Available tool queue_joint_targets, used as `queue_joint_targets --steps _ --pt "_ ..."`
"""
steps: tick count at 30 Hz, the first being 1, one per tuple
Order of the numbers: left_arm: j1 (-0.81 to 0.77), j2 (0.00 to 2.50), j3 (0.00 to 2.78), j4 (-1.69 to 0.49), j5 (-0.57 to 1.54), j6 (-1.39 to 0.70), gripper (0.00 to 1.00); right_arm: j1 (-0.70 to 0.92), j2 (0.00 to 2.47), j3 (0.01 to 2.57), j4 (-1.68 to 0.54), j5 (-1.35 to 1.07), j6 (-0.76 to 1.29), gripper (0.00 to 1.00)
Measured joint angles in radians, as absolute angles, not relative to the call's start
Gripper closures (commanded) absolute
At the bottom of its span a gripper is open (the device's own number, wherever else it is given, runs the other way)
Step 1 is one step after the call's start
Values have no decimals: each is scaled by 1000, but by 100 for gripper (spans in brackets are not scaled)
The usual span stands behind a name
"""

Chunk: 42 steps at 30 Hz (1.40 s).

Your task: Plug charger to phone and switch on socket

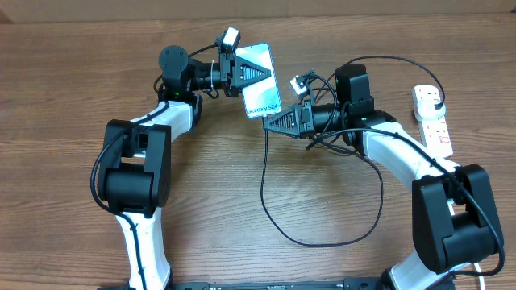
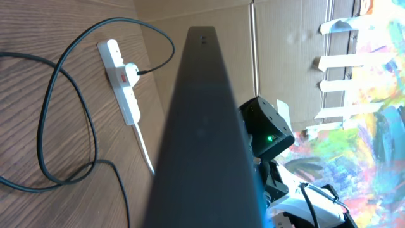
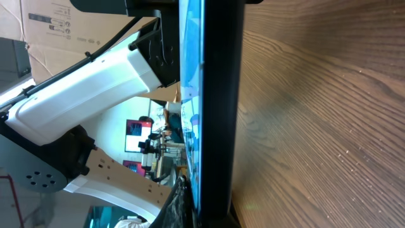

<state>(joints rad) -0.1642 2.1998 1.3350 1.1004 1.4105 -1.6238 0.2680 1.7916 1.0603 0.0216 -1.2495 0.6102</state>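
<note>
The phone (image 1: 258, 76) is held off the table, its light blue screen facing up. My left gripper (image 1: 242, 72) is shut on its upper end. In the left wrist view the phone (image 2: 202, 126) fills the middle as a dark slab and hides the jaws. My right gripper (image 1: 274, 121) is shut at the phone's lower end, where the charger cable (image 1: 322, 242) comes out; the connector tip is hidden. The right wrist view shows the phone (image 3: 221, 95) edge-on. The cable loops over the table to a white plug (image 1: 435, 103) in the white socket (image 1: 435, 133), also seen from the left wrist (image 2: 126, 101).
The socket's thick white cord (image 2: 144, 149) trails off toward the table edge. The charger cable (image 2: 44, 126) lies in wide loops between the arms. My left arm (image 3: 95, 82) stands close behind the phone. Cardboard boxes (image 2: 285, 38) line the table's far side.
</note>
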Motion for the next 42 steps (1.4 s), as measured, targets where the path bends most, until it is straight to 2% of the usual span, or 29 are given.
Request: queue_joint_targets --steps 42 --pt "-197 2200 1341 1101 1375 -1647 96 231 1792 1054 37 -1272 588 96"
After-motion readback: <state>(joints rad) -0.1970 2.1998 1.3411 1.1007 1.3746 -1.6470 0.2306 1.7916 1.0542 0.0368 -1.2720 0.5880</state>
